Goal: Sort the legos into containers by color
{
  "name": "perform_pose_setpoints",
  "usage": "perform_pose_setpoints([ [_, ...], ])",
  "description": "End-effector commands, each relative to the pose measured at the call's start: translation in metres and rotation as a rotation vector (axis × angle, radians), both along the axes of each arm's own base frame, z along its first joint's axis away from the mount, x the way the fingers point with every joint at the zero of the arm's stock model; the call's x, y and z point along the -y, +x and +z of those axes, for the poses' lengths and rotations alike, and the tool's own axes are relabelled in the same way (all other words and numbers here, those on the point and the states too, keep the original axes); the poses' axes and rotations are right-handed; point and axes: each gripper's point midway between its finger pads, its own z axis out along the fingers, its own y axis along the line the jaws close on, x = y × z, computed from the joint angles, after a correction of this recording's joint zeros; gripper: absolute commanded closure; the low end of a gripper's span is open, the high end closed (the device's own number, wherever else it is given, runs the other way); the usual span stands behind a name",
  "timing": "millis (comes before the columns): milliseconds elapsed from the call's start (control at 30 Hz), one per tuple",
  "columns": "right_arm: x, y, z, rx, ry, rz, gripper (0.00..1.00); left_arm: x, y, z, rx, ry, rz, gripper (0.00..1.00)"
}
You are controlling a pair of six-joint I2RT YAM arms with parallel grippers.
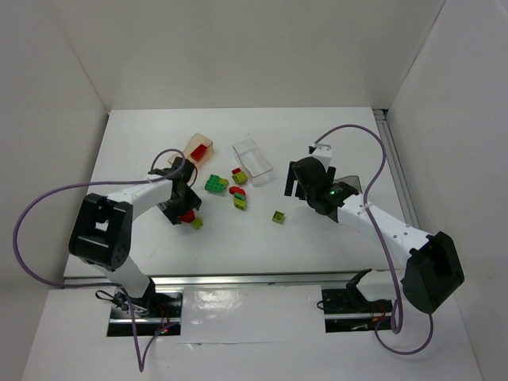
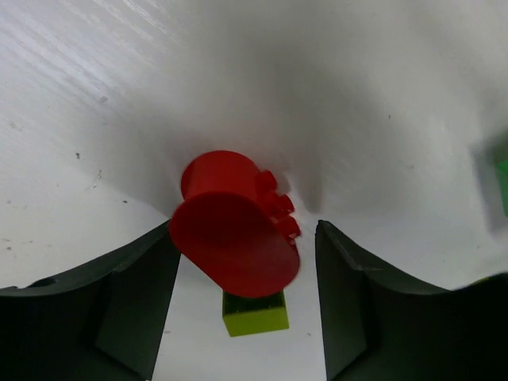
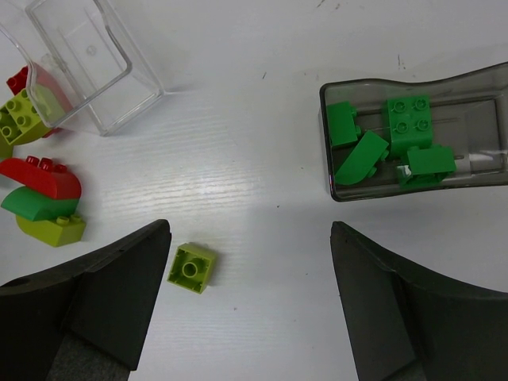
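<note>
Blurred green lego [image 2: 498, 176] at the left wrist view's right edge, half out of frame.

Looks down on a white counter [image 3: 262, 103]. Upper right: a smoky grey tub [image 3: 329, 159] holding several dark green bricks [image 3: 409, 123]. Upper left: a colourless clear tub [image 3: 127, 79], with a red brick [image 3: 20, 79] and a yellow-green brick [image 3: 16, 121] against its left wall. Left edge: a pile of a red curved brick [image 3: 40, 178], a green curved brick [image 3: 32, 204] and a yellow-green curved brick [image 3: 49, 228]. Bottom corners: dark jaws, spread wide. Just beside the left one, a lone yellow-green 2x2 brick [image 3: 191, 267].
</note>
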Motion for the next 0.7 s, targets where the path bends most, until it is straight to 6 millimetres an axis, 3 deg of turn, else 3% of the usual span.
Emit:
perform_pose_setpoints([
  [0,0.003,-0.002,0.006,0.013,-0.007,-0.005,0.11,0.006,0.017,0.006,0.038,-0.017,0.037,0.26],
  [100,0.003,-0.002,0.006,0.013,-0.007,-0.005,0.11,-0.001,0.018,0.015,0.058,0.017,0.047,0.39],
  [133,0.003,-0.002,0.006,0.013,-0.007,-0.005,0.11,-0.002,0.022,0.024,0.085,0.026,0.029,0.53],
  [267,0.001,-0.002,0.003,0.012,-0.007,0.009,0.11,-0.009,0.041,0.061,0.197,0.072,-0.008,0.76],
  [300,0.001,-0.001,-0.001,0.002,-0.014,0.010,0.11,-0.007,0.051,0.077,0.241,0.066,-0.019,0.76],
  [367,0.000,0.000,-0.002,0.002,-0.014,0.010,0.11,-0.014,0.059,0.086,0.251,0.118,-0.030,0.76],
  [400,-0.001,0.000,-0.002,0.002,-0.004,0.002,0.11,-0.017,0.073,0.101,0.291,0.125,-0.018,0.76],
  [467,-0.003,-0.003,-0.006,-0.006,-0.002,0.005,0.11,-0.022,0.089,0.103,0.290,0.142,-0.029,0.76],
  [500,-0.006,-0.002,-0.005,-0.003,0.017,0.007,0.11,-0.025,0.103,0.118,0.323,0.151,-0.020,0.76],
  [567,-0.009,-0.001,-0.005,0.000,0.029,0.016,0.11,-0.029,0.119,0.123,0.333,0.161,-0.026,0.73],
  [600,-0.012,-0.003,-0.004,0.000,0.029,0.025,0.11,-0.032,0.129,0.111,0.304,0.166,-0.028,0.73],
  [667,-0.013,-0.001,0.000,0.010,0.036,0.025,0.11,-0.033,0.150,0.123,0.327,0.164,-0.015,0.71],
])
